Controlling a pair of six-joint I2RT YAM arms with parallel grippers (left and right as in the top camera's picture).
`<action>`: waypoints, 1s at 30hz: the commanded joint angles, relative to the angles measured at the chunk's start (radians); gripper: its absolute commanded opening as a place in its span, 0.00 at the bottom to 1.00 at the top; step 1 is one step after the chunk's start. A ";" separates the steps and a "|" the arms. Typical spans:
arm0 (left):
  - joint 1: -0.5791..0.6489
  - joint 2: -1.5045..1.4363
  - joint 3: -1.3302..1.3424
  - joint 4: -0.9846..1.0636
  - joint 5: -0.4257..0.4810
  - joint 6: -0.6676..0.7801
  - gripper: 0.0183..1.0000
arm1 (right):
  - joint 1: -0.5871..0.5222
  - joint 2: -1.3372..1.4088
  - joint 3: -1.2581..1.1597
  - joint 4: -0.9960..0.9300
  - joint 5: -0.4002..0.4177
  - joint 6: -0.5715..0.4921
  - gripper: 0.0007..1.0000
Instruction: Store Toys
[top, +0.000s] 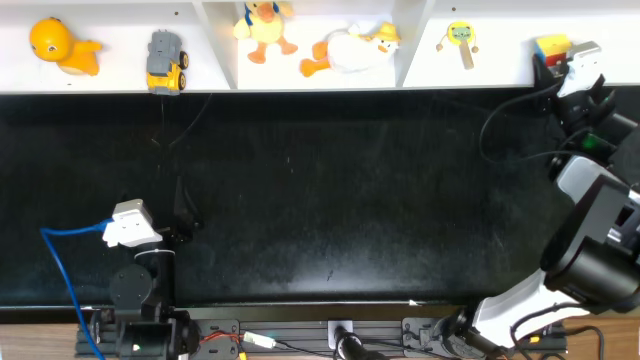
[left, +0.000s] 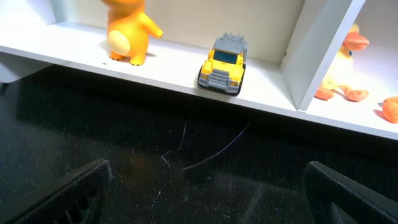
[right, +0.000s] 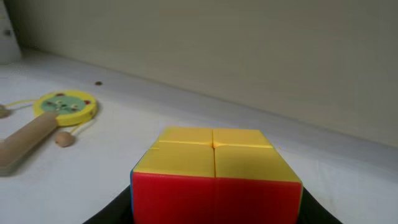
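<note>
Over white shelf (right: 93, 180), right end effector (top: 562, 68) clasps cube (right: 214, 168), fingers (right: 118, 218) mostly hidden; left end effector (left: 211, 193) gapes empty.

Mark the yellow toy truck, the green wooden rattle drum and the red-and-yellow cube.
Yellow toy truck (left: 225, 59), left wrist view, its yellow cab.
Green wooden rattle drum (right: 64, 104), right wrist view, its round face.
Red-and-yellow cube (right: 214, 152), right wrist view, its yellow top.

1. Two plush ducks: one yellow duck (top: 265, 28) and one white duck (top: 350, 50).
2. One orange toy figure (top: 62, 45).
3. One yellow toy truck (top: 166, 62).
4. One wooden rattle drum (top: 461, 40).
5. One puzzle cube (right: 214, 177).
6. One shelf (top: 110, 82), three compartments visible from the top view, with six toys altogether.
</note>
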 joint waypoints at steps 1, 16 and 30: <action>0.002 -0.012 -0.005 0.002 0.010 -0.003 1.00 | -0.005 0.000 0.005 0.031 -0.019 0.061 0.04; 0.002 -0.012 -0.005 0.002 0.010 -0.003 1.00 | -0.015 0.126 0.020 0.163 0.132 0.232 0.04; 0.002 -0.012 -0.005 0.002 0.010 -0.003 1.00 | -0.010 0.200 0.146 0.069 0.120 0.232 0.04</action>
